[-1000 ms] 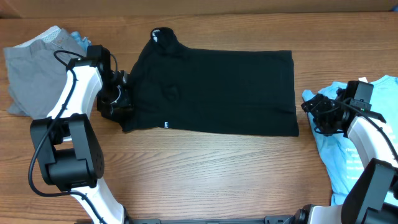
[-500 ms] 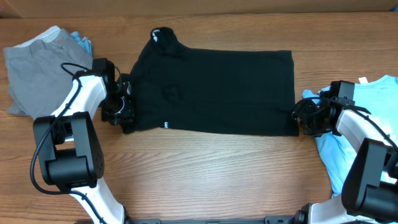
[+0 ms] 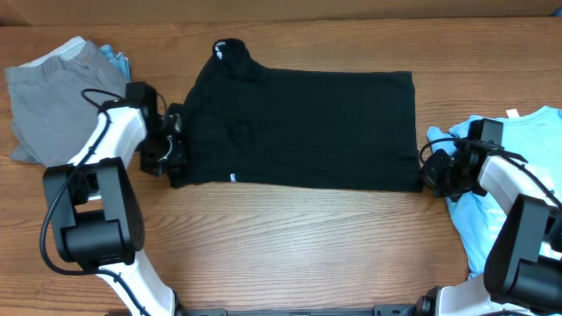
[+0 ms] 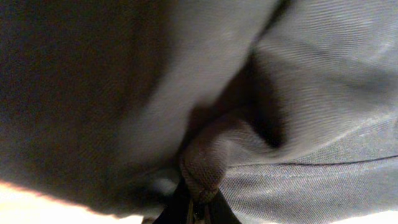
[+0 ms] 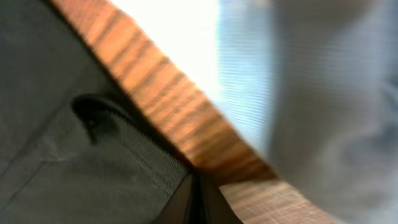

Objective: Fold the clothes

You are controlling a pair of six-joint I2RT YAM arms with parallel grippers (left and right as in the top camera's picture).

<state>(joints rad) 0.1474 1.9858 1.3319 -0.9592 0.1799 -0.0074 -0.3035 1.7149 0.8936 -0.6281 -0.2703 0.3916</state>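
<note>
Black T-shirt (image 3: 299,127) folds pinched in left fingers (image 4: 177,211) and right fingers (image 5: 179,210), clear only wrist-side.

Bunched black T-shirt (image 4: 208,155) fold, pinched between fingers (image 4: 176,210)

White label (image 3: 234,176) on black T-shirt (image 3: 307,123): illegible.

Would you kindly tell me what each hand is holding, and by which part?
Both hold the black T-shirt: the left hand pinches its near-left corner, the right hand its near-right corner.
</note>
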